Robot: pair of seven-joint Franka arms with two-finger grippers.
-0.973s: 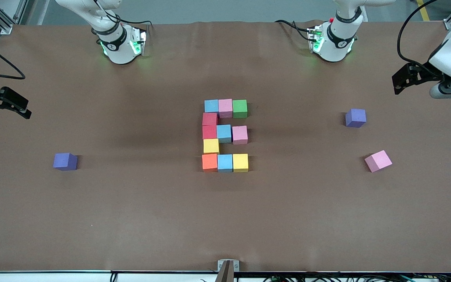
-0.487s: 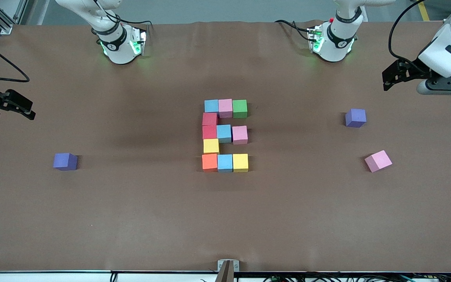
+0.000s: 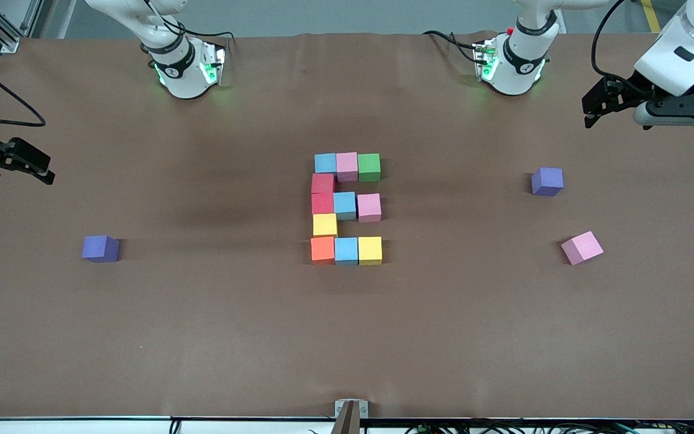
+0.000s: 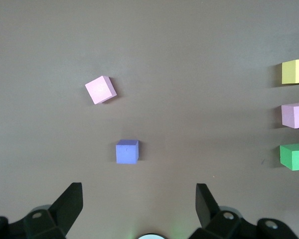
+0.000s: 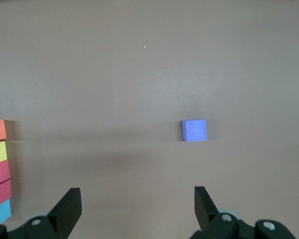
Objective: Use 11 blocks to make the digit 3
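Observation:
Eleven blocks stand touching in an E-like digit 3 (image 3: 346, 208) at the table's middle. Its row farthest from the front camera is light blue (image 3: 325, 163), pink (image 3: 347, 166) and green (image 3: 369, 167). The nearest row is orange (image 3: 322, 249), light blue (image 3: 346, 251) and yellow (image 3: 370, 250). Two red cubes (image 3: 323, 193) and a yellow one (image 3: 325, 225) form the spine. My left gripper (image 3: 589, 114) (image 4: 139, 199) hangs open and empty over the left arm's end of the table. At the right arm's end my right gripper (image 3: 49, 172) (image 5: 138, 201) is open and holds nothing.
A loose pink cube (image 3: 582, 248) (image 4: 100, 89) and a purple cube (image 3: 547, 181) (image 4: 127, 151) lie toward the left arm's end. Another purple cube (image 3: 100, 248) (image 5: 195, 130) lies toward the right arm's end. A metal bracket (image 3: 351, 410) sits at the table's near edge.
My left gripper has swung a little toward the table's middle. The right gripper shifted only slightly. No block has moved.

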